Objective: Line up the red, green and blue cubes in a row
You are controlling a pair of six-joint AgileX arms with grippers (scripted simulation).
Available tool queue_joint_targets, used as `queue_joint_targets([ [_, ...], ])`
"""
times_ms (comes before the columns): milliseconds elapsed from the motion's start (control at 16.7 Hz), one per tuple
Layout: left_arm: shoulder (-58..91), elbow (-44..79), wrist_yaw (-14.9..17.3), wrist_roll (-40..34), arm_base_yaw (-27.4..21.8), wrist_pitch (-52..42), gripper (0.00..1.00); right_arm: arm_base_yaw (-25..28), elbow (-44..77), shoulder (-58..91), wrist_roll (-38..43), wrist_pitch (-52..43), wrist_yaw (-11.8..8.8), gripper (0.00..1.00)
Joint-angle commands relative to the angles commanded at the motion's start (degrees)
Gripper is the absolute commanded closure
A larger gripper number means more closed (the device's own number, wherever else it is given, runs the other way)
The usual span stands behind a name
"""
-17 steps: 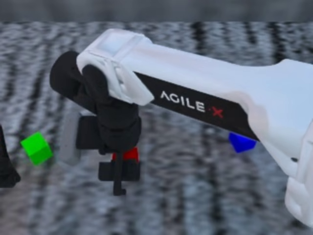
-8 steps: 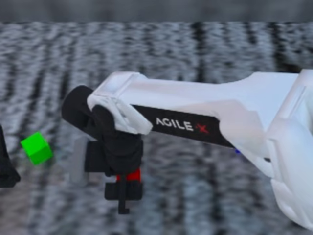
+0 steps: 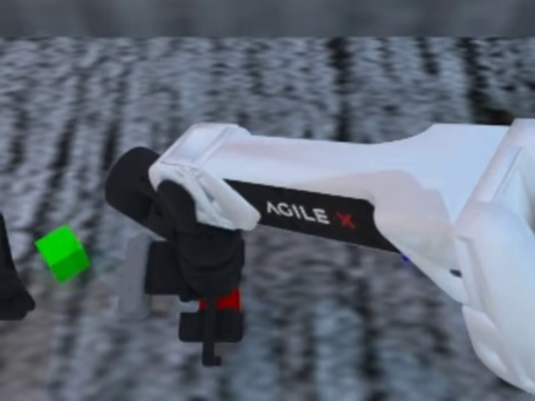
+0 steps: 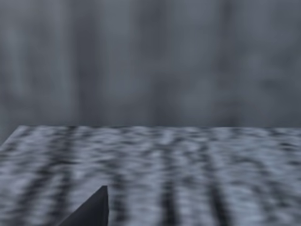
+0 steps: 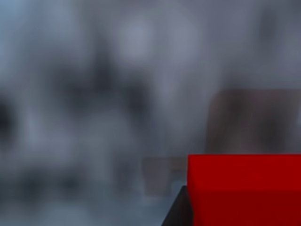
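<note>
The red cube (image 3: 224, 300) is gripped by my right gripper (image 3: 215, 312), which is shut on it at the front of the table, left of centre. Up close in the right wrist view, the red cube (image 5: 244, 188) sits against one dark finger (image 5: 178, 213). The green cube (image 3: 63, 252) rests on the table at the left, apart from both grippers. The blue cube (image 3: 406, 258) is almost wholly hidden under my right arm; only a sliver shows. My left gripper (image 3: 8, 288) is parked at the left edge, open, holding nothing.
My white right arm (image 3: 351, 192) stretches across the table from the right and covers its middle. The table (image 3: 334, 334) has a mottled grey top. Its far edge (image 4: 150, 126) shows in the left wrist view, with one dark fingertip (image 4: 94, 212) low in that picture.
A second ago my right gripper carried the red cube toward the table's front and slightly right, and the arm came to cover the blue cube. Nothing has moved over the last half second.
</note>
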Motion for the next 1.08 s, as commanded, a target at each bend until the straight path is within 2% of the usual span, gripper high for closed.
queue_joint_targets([
  [480,0.00,0.00,0.00,0.00,0.00,0.00,0.00,0.00,0.00,0.00,0.00,0.00,0.00,0.02],
  [1080,0.00,0.00,0.00,0.00,0.00,0.00,0.00,-0.07,0.20,-0.03,-0.03,-0.21,0.00,0.00],
])
